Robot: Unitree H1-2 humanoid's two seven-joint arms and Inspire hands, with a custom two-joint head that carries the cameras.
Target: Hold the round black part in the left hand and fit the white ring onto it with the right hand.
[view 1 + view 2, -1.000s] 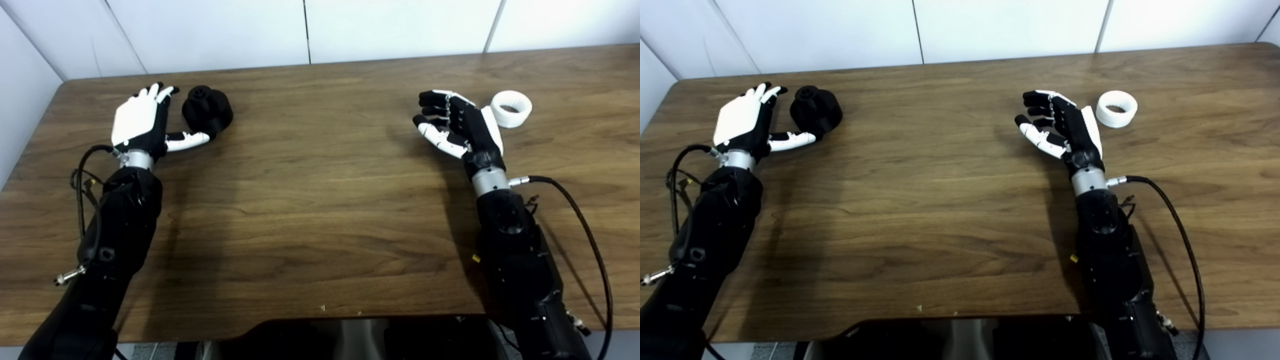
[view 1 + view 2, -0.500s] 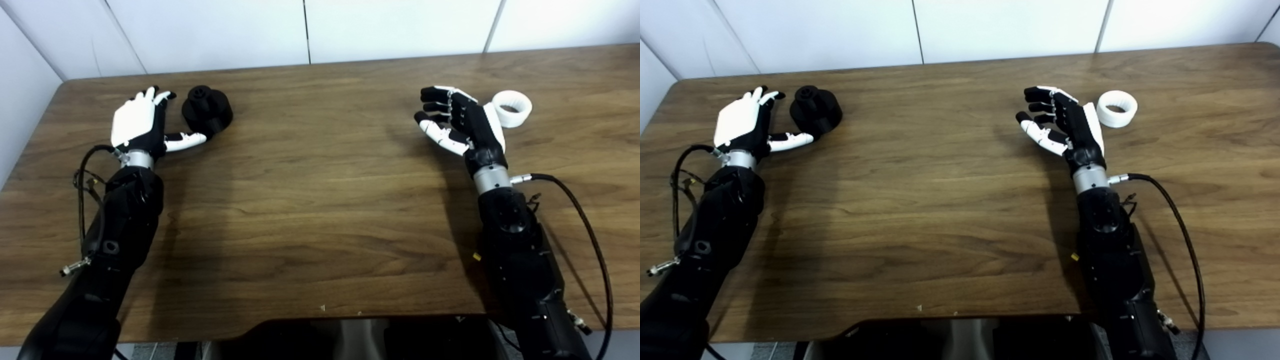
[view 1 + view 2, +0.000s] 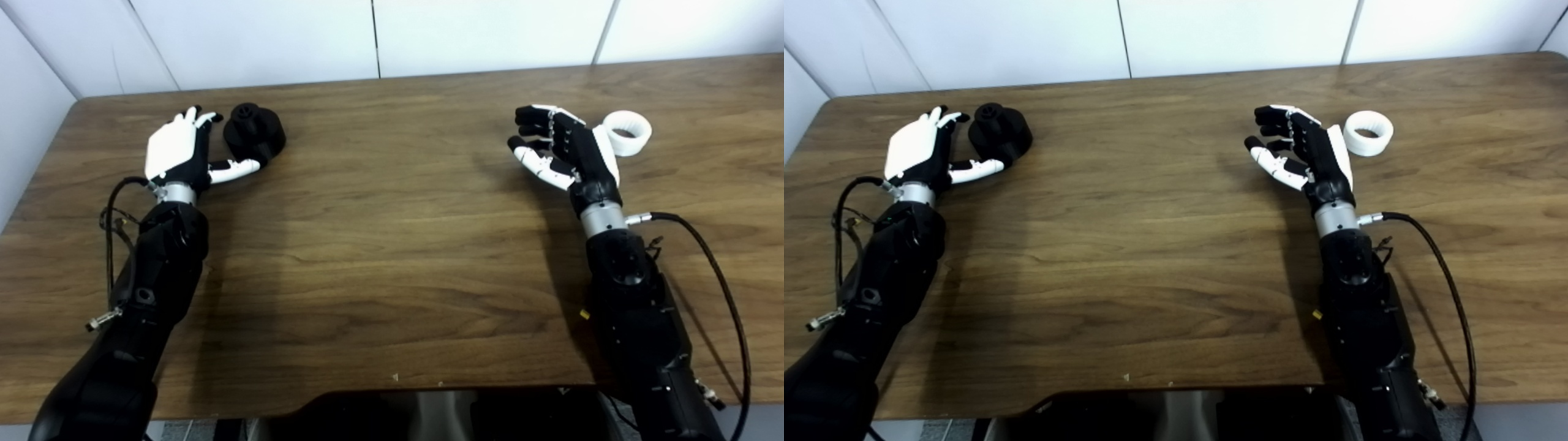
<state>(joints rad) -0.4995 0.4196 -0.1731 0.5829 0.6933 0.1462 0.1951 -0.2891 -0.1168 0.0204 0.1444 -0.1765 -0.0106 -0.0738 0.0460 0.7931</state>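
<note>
Round black part (image 3: pixel 253 133) sits on the table (image 3: pixel 392 257) toward the far left corner, upright, a small knob on top. Nothing grips it yet.

Left hand (image 3: pixel 184 150) is now just beside it, at the part's 9 o'clock. Over the last second the hand has slid right and closed in: the gap between palm and part has narrowed, and the thumb (image 3: pixel 236 168) now lies under the part's near edge, at about its 7 o'clock, touching or all but touching; I cannot tell which. Hand is spread, fingers straight and pointing to 12 o'clock, palm turned toward the part. My reading: a grasp is being set up, with the palm still to move right to the part before the fingers close.

White ring (image 3: pixel 1368 132) lies flat near the far right of the table, hole up, unmoved. Right hand (image 3: pixel 1301 153) stands at the ring's 9 o'clock, its back to the ring and close beside it, palm facing the table's middle. Fingers loosely curled, apart, holding nothing. It has crept a little toward the far edge in the last second, barely at all in the last half.

So the left side leads; the right hand would need to turn or reach over before it could take the ring. Fitting not yet begun.
</note>
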